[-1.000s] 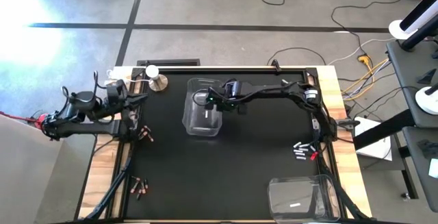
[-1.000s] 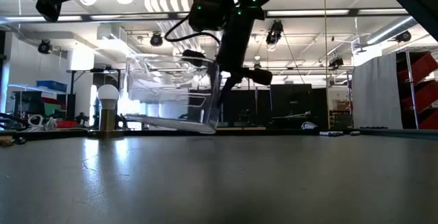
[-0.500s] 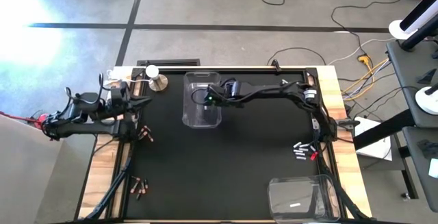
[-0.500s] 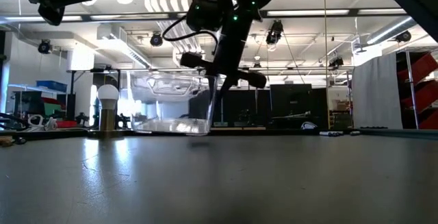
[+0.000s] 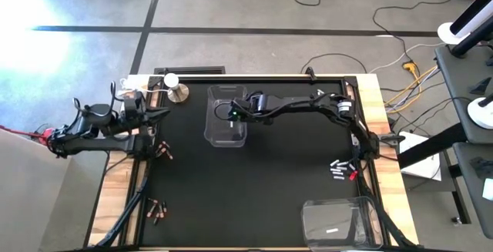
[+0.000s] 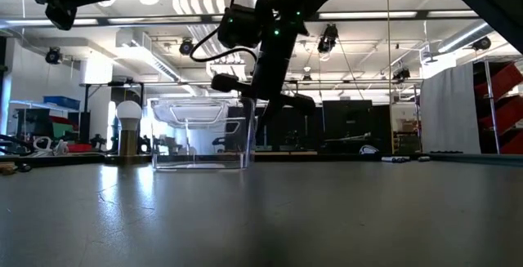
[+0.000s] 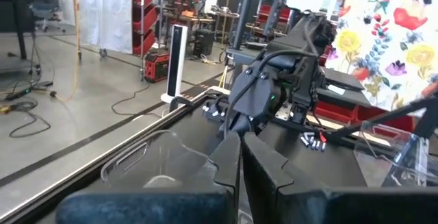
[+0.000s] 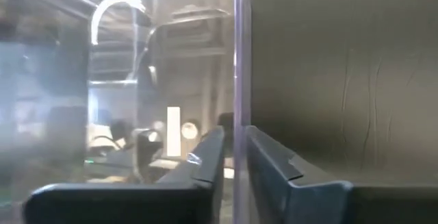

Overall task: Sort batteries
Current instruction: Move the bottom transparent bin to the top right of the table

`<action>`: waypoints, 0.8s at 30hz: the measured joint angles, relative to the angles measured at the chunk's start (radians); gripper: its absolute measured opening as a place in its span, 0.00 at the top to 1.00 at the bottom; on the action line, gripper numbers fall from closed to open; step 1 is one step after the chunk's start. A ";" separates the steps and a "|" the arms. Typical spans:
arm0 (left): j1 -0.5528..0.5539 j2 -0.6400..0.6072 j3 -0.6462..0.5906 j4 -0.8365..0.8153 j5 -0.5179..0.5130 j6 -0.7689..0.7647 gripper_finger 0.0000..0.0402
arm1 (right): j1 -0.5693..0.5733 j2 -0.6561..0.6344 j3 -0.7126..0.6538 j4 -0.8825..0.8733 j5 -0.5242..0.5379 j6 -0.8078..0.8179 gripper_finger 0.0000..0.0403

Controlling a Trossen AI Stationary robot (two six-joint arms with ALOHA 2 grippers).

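The right end effector (image 8: 233, 157) pinches the thin wall of a clear, boxy plastic bin (image 5: 225, 121) on the matte black table (image 5: 254, 190), left end effector (image 7: 239, 157) clenched, slim cylindrical batteries (image 5: 337, 171) near the right edge.

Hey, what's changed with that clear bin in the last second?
The right gripper has lowered the tilted bin until it stands flat on the table, fingers astride its wall and starting to loosen. The left gripper, the second bin and the batteries stayed put.
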 joint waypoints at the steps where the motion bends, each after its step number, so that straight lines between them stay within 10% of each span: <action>1: 0.000 0.000 -0.003 0.000 -0.010 -0.009 1.00 | 0.001 -0.003 0.001 0.001 0.000 0.008 0.83; 17: 0.000 0.012 -0.024 0.000 -0.028 -0.032 1.00 | 0.080 -0.239 0.007 -0.159 0.108 -0.048 0.58; 24: 0.000 0.045 -0.034 0.000 -0.061 -0.032 1.00 | 0.339 -0.337 -0.015 -0.399 0.201 0.409 0.57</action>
